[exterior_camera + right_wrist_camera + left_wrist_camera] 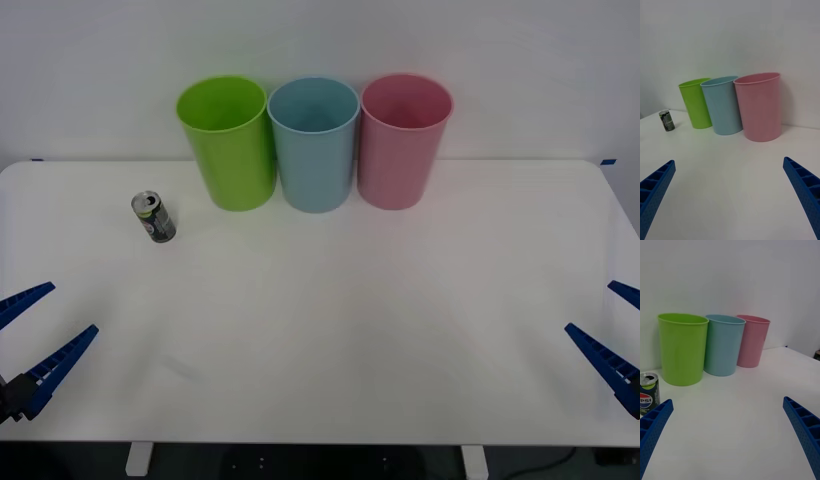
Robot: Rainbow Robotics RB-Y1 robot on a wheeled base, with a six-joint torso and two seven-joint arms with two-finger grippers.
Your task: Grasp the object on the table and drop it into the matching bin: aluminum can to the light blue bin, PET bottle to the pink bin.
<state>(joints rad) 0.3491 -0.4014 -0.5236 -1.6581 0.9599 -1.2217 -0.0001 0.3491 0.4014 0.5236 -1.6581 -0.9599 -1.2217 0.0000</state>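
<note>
the task looked unstarted, the reach not yet begun. the aluminum can (153, 217) stood upright on the table (330, 330), to the left of the lime green bin (229, 142) and a little nearer the robot. the left gripper (32, 340), fingers spread and empty, waited well short of the can; the right gripper (612, 335), also spread, sat farther off. the next move called for the left arm. the light blue bin (314, 143) stood beyond the green one, the pink bin (402, 139) past that, so the green bin would need clearing.
</note>
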